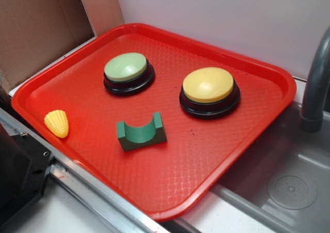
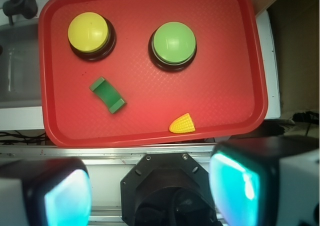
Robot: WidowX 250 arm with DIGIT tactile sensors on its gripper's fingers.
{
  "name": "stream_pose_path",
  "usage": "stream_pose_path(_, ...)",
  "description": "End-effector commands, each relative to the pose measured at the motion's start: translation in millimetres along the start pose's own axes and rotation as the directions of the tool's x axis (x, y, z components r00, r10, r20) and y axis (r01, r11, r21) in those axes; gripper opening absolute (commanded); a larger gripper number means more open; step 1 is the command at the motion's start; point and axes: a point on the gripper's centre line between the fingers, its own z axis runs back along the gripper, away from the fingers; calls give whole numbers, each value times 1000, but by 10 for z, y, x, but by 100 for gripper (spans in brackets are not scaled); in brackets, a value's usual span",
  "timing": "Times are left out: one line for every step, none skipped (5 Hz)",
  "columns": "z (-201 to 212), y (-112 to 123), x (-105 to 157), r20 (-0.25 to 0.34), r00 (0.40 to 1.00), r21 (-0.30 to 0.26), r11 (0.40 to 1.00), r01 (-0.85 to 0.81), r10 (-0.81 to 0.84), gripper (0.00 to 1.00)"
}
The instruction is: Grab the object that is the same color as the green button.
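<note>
One red tray (image 1: 268, 109), two buttons — green button (image 1: 125, 67), yellow button (image 1: 208, 84) — one green block (image 1: 140, 133), one toy corn (image 1: 57, 123)

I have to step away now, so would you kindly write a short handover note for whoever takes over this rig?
Claw: open, holding nothing, high above the near edge of the red tray.
Green button: far left part of the tray in the exterior view, beside the yellow button.
Green block: groove up, in front of the two buttons, untouched. Toy corn lies near the tray's left rim.
Done: nothing yet.
Left: descend over the green block, close on it, lift.
</note>
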Motion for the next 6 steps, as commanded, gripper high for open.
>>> stream_pose_path(0, 0, 0, 0, 1000, 0, 1000, 0, 0, 100)
stream_pose_path(-183, -104, 205, -8, 993, 7, 993, 119, -119, 100)
stream_pose_path(-522, -280, 422, 31, 965, 54, 964, 259, -261, 100)
stream_pose_path(-871, -432, 519, 59, 897, -34, 897, 441, -439, 100)
stream_pose_path(-1244, -588, 521, 92, 873, -39, 874, 484, -479, 100)
stream_pose_path(-1655, -667, 537, 89, 874, -15, 877, 481, -478, 100)
